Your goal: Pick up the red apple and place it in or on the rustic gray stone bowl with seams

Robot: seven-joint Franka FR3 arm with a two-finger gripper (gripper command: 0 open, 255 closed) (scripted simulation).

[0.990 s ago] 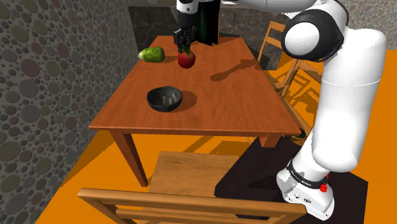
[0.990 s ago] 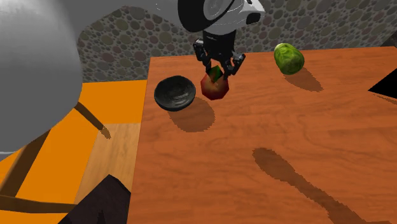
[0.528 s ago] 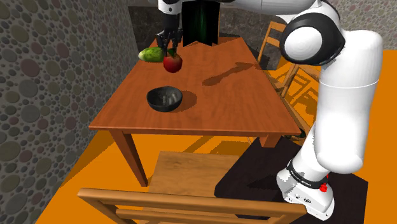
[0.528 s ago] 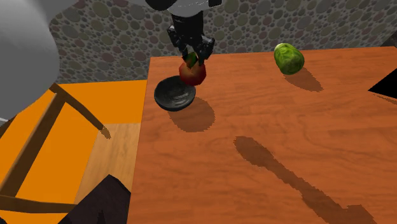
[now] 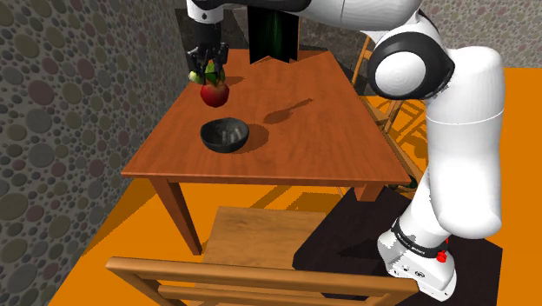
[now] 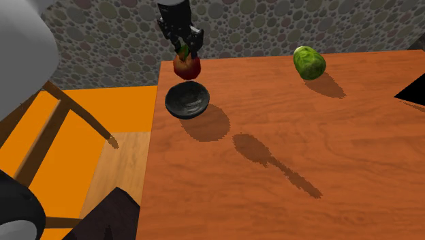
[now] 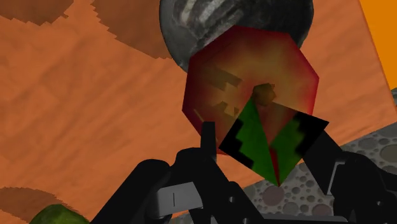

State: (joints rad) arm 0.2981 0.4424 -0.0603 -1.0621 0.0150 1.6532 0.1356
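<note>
The red apple [image 5: 214,93] with a green leaf hangs in the air, with my black gripper [image 5: 208,68] shut on its top. In the second exterior view the apple [image 6: 186,67] floats just above the far rim of the dark grey stone bowl [image 6: 187,100], held by the gripper [image 6: 183,49]. The bowl [image 5: 225,135] rests on the brown wooden table [image 5: 295,130] near its front left part in the shoulder view. Through the wrist view the apple [image 7: 249,86] sits clasped between the fingers [image 7: 207,137], with the bowl [image 7: 235,16] partly hidden behind it.
A green rounded fruit [image 6: 309,62] lies on the table far from the bowl, partly hidden behind the gripper in the shoulder view. A wooden chair [image 5: 252,252] stands at the table's front edge, another chair [image 5: 386,83] at the shoulder view's right. A pebbled wall [image 5: 61,113] runs along the left.
The gripper has carried the apple toward the shoulder view's left and the table's front edge, from beside the bowl to above the bowl's far rim. The arm's shadow on the table moved with it.
</note>
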